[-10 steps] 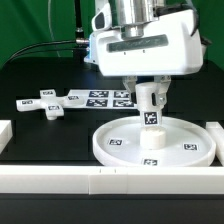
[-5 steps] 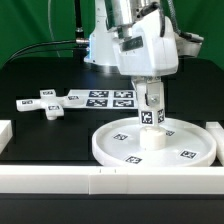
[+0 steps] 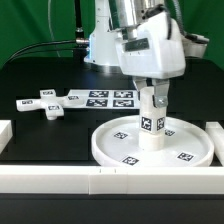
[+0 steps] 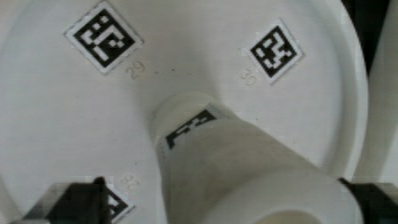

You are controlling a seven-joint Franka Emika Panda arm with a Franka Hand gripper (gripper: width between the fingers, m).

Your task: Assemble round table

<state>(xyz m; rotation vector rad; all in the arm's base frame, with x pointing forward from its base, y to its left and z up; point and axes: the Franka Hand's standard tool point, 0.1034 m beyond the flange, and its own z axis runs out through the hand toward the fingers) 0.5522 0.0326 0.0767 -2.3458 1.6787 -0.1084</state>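
Observation:
The large rimmed round disc (image 3: 152,150) lies on the black table toward the exterior view's right. The short cylinder leg (image 3: 151,128) stands upright at the disc's middle, tags on its side. My gripper (image 3: 152,100) comes down from above and is open around the leg's upper part, one finger on each side. The flat cross-shaped piece (image 3: 48,102) lies on the table at the exterior view's left. In the wrist view the leg (image 4: 231,160) rises from the disc (image 4: 107,110), with my dark fingertips (image 4: 374,195) flanking its top.
The marker board (image 3: 108,98) lies behind the disc. Long white border rails run along the front (image 3: 60,178) and stand at both sides (image 3: 5,132). A green backdrop is behind the table.
The gripper has turned about its vertical axis with the leg in it; the disc's and leg's tags have rotated. The cross piece has not moved.

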